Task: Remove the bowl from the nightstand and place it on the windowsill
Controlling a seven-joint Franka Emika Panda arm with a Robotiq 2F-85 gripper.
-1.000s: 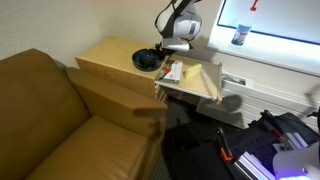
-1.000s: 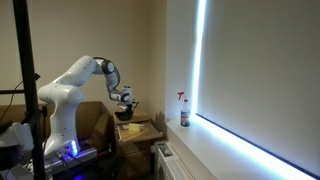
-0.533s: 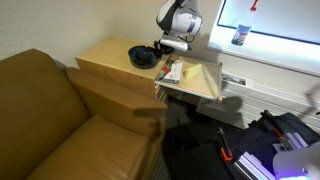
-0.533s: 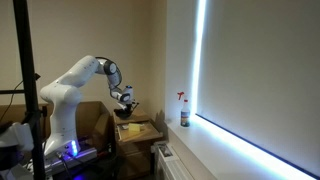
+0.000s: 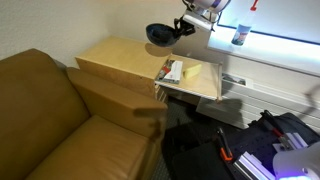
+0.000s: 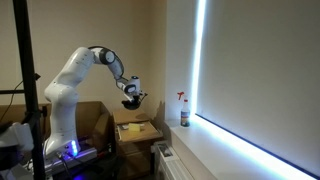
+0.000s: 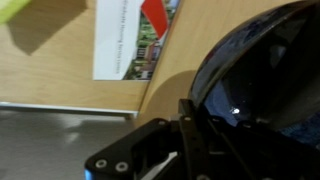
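Claw [image 5: 179, 27] pinching the bowl [image 5: 158, 35] at its rim; wrist view shows one finger [image 7: 190, 130] against the dark edge. Bowl is airborne at 9 o'clock from the claw, clear above the worktop [image 5: 115, 55]. Leaflet [image 5: 172, 72] lies in the open drawer at 6 o'clock below the bowl. Spray bottle [image 5: 240, 34] stands on the windowsill [image 5: 285, 52], 3 o'clock from the claw, well apart.

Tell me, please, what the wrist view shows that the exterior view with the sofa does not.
Only the wrist view shows the cover print of the booklet up close. Only the exterior view shows the brown sofa and the spray bottle on the windowsill. Both show the dark bowl held by the gripper above the wooden nightstand.
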